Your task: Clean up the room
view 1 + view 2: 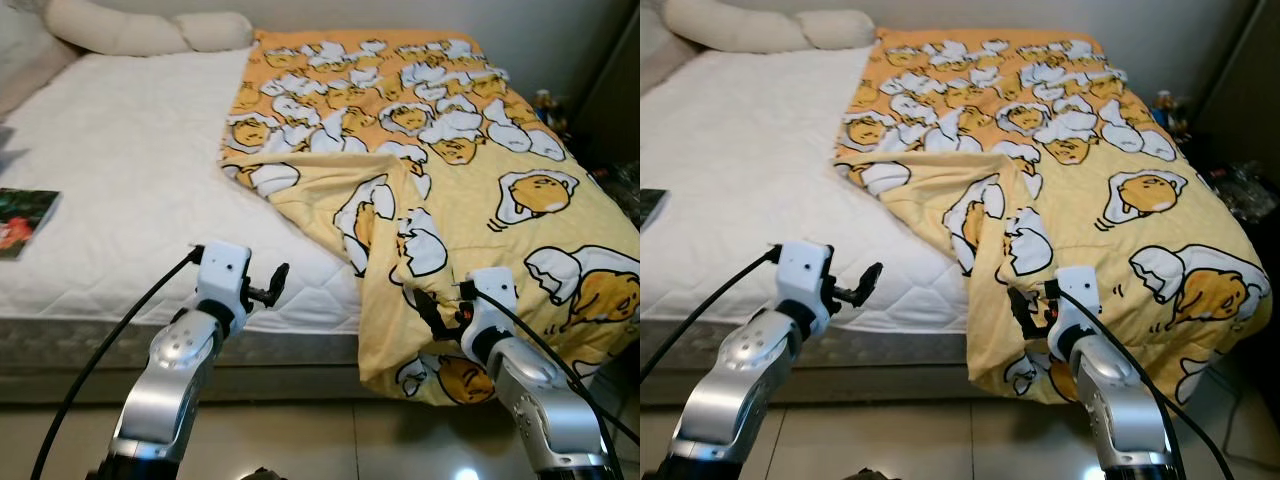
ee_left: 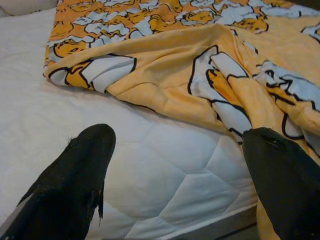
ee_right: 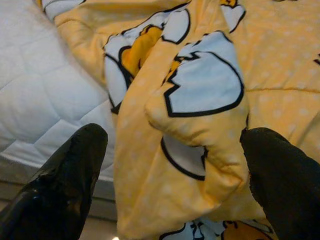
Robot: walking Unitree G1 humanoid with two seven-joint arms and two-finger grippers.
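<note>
**Ana:** Bedroom, then: a wide bed with a white quilted mattress [image 1: 130,170], and half of it is bare. Why?

**Ben:** Because the yellow fleece blanket printed with egg characters [image 1: 470,130] is bunched on the robot's right side, one fold doubled back over itself and its lower edge spilling off the foot of the bed toward the tiled floor [image 1: 330,440]. Spreading it flat looks like the tidying job in hand.

**Ana:** And the arms?

**Ben:** The right gripper [image 3: 170,165] is spread wide, its fingers either side of the hanging fold, placed to pinch it. The left gripper [image 2: 175,165] is spread too, over bare mattress just short of the blanket's edge.

**Ana:** Anything smaller?

**Ben:** Long cream pillows [image 1: 140,30] at the head, and a dark book [image 1: 25,222] on the far left.
</note>
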